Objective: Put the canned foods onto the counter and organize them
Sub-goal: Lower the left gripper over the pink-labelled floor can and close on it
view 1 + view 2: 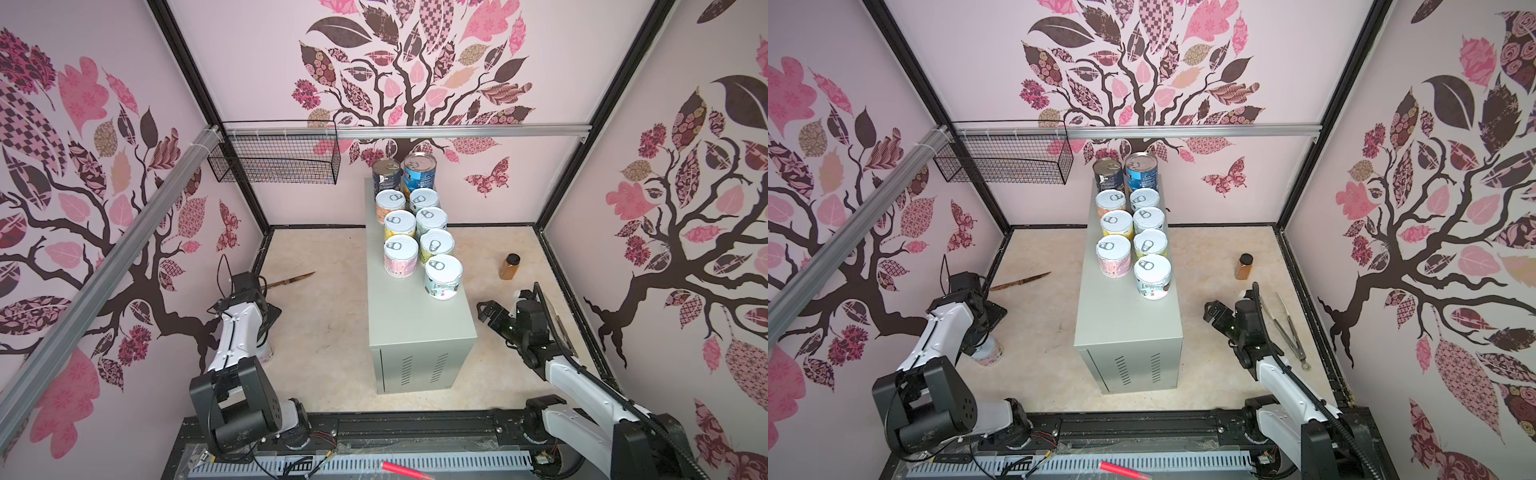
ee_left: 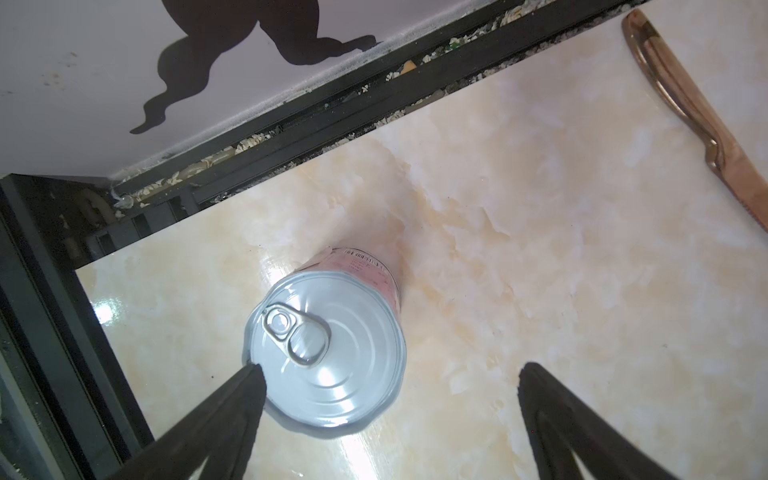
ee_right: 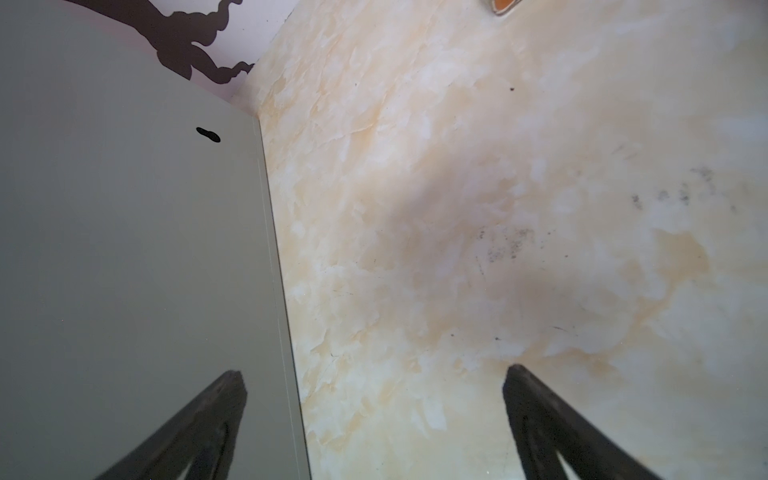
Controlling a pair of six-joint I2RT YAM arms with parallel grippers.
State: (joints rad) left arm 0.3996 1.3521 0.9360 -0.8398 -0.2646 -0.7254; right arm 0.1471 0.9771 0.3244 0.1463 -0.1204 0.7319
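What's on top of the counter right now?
Nine cans stand on the counter: two tall cans at the far end, seven short white-lidded cans in two rows before them. The near end is bare. Anything behind the tall cans is hidden.

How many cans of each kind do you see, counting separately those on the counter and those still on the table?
Tall cans on the counter: 2
Short cans on the counter: 7
Short can on the table: 1
Total: 10 cans
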